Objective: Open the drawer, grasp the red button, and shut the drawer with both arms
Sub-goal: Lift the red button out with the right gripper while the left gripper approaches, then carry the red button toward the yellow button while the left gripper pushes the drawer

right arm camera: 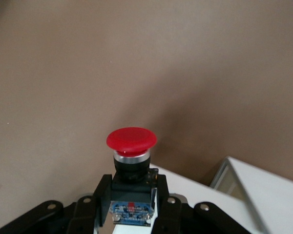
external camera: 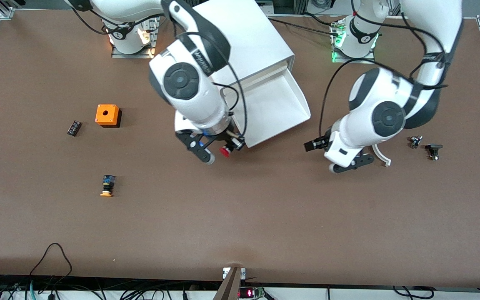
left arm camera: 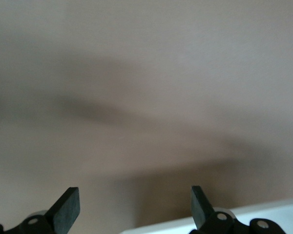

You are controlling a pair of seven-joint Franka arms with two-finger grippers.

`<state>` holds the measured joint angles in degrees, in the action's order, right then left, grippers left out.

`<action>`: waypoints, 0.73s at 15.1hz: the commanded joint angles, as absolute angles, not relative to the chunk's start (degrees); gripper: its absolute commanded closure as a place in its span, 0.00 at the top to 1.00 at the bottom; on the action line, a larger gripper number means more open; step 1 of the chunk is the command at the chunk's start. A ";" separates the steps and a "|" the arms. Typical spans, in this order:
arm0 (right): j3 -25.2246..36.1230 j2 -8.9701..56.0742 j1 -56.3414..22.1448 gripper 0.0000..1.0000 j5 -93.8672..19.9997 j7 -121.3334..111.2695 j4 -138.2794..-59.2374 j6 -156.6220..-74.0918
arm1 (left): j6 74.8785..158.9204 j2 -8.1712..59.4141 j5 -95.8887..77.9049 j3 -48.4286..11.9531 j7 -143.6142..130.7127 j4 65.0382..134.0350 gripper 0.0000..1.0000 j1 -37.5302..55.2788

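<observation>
Right hand (external camera: pixel 219 151) grips button (right arm camera: pixel 131 146) by its body over drawer (external camera: pixel 277 106) front lip, cap clear; left hand (left arm camera: pixel 134 207) hangs wide over tabletop (external camera: pixel 265 216), probably ready to push drawer closed.

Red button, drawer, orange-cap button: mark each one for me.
red button (right arm camera: pixel 131 138): right wrist view, on its red cap, body clamped in the right gripper (right arm camera: pixel 132 195).
drawer (external camera: pixel 274 104): front view, on its bare white floor.
orange-cap button (external camera: pixel 107 186): front view, on its body just above the cap.
</observation>
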<state>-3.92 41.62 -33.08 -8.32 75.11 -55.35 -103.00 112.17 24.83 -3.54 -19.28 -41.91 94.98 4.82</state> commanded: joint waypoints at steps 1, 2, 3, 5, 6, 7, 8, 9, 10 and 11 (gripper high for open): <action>-4.75 41.13 -29.46 0.00 -11.32 66.56 -55.63 -101.87 | 115.31 27.41 -3.96 -19.07 -47.97 94.04 1.00 7.72; -4.66 41.13 -28.23 0.00 -11.86 63.23 -55.63 -101.87 | 115.31 28.03 -4.48 -19.16 -48.77 94.39 1.00 8.34; -4.66 41.22 -26.99 0.00 -11.87 59.54 -55.72 -101.52 | 115.31 28.91 -4.66 -19.25 -48.87 94.66 1.00 8.44; -4.57 41.22 -24.10 0.00 -11.87 50.58 -55.81 -99.94 | 115.31 29.79 -4.57 -19.16 -48.87 94.66 1.00 9.48; -4.48 41.22 -22.69 0.00 -11.78 46.62 -55.98 -99.67 | 115.31 29.79 -4.57 -19.16 -48.95 94.75 1.00 9.93; -4.48 41.22 -21.11 0.00 -11.60 42.58 -56.25 -99.58 | 115.14 29.79 -4.57 -19.25 -49.04 95.09 1.00 10.02; -4.48 41.31 -19.96 0.00 -11.51 38.88 -56.51 -98.97 | 114.96 29.62 -4.74 -19.34 -49.39 96.05 1.00 10.11; -4.40 41.31 -18.91 0.00 -11.17 35.72 -57.12 -98.70 | 114.70 29.18 -6.49 -20.38 -49.39 97.54 1.00 9.85; -4.31 41.31 -17.94 0.00 -10.90 32.12 -57.74 -98.79 | 114.70 29.09 -8.51 -21.70 -49.39 98.78 1.00 9.23; -4.13 41.40 -16.97 0.00 -10.90 28.77 -58.01 -98.79 | 114.44 28.92 -9.74 -22.06 -49.48 99.14 1.00 9.32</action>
<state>-3.70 41.80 -18.65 -10.53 35.18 -56.80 -99.32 114.76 30.19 -6.84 -20.70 -48.83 96.75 9.68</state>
